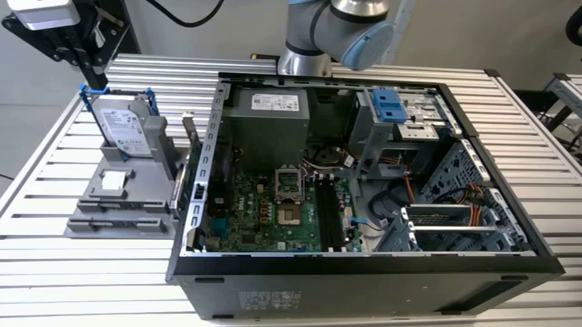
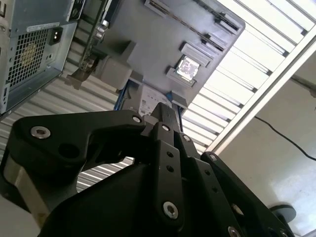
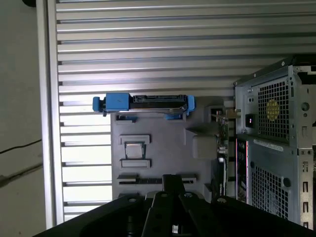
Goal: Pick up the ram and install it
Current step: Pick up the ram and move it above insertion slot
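while the open computer case (image 1: 364,262) takes the slatted table's (image 1: 54,272) middle, its black memory slots (image 1: 329,214) look bare: pickup and install remain. over the grey fixture (image 1: 118,204) near the table's edge, the gripper (image 1: 93,76) looks pinched narrow and empty. the ram (image 3: 221,143) seems to stand edgewise in the fixture's long slotted holders. the hard drive (image 1: 123,126) label is unreadable.

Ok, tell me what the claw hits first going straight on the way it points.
Probably the blue bracket around the upright hard drive on the gray holder. The claw hangs just above it, though depth is unclear.
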You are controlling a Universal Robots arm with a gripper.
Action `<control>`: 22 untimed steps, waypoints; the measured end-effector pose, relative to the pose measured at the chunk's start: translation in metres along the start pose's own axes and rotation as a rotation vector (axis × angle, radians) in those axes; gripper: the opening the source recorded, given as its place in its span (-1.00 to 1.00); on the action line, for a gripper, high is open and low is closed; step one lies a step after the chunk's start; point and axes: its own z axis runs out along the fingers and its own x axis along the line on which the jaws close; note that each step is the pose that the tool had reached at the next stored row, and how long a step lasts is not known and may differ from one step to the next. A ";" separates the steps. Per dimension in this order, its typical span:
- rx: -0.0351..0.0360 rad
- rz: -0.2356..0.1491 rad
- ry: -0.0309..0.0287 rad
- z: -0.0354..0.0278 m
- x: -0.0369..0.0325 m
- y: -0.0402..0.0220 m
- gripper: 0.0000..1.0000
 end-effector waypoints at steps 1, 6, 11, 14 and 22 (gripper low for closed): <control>0.0000 0.000 0.0000 0.0001 0.0002 -0.0003 -1.00; -0.0001 0.000 -0.0001 0.0006 0.0001 -0.0075 -1.00; 0.0000 0.000 0.0000 0.0011 0.0000 -0.0160 -1.00; 0.0001 0.000 0.0000 0.0015 0.0003 -0.0198 -1.00; 0.0000 0.000 -0.0001 0.0019 0.0015 -0.0252 -1.00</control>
